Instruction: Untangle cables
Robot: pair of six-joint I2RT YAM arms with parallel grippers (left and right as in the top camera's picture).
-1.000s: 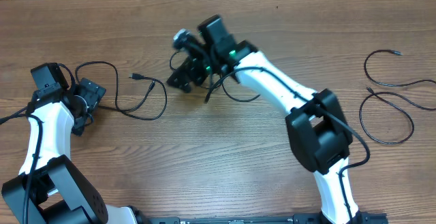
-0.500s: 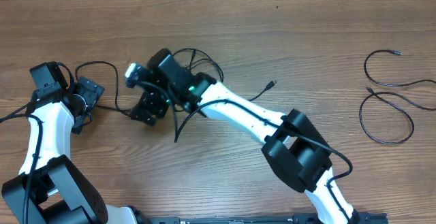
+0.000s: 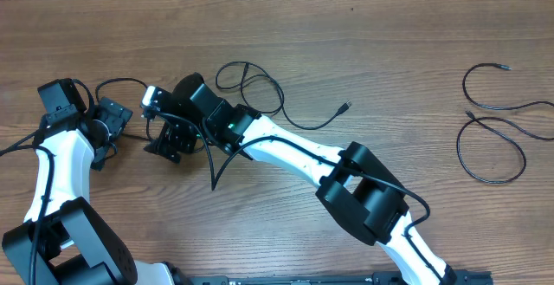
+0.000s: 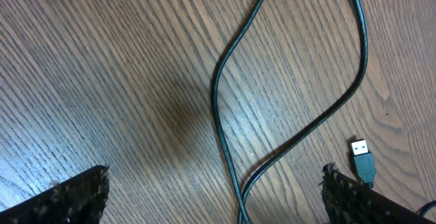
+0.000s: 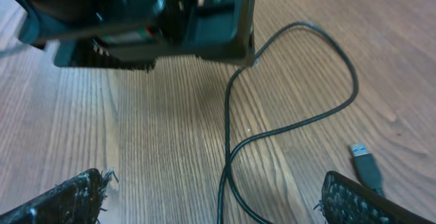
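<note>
Left gripper (image 4: 214, 198) and right gripper (image 5: 218, 200) are both open. One cable (image 5: 226, 118) lies on the desk (image 5: 157, 156) between both jaw pairs, crossing each closing line. Both arms are equally near.

in the left wrist view the cable (image 4: 216, 101) runs off top and bottom, and the left fingers (image 4: 71, 198) show only as tips in the lower corners. in the right wrist view a dark boxy part (image 5: 150, 20) is blurred, cut off on top.

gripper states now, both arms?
Left gripper: open, holding nothing.
Right gripper: open, holding nothing.
</note>
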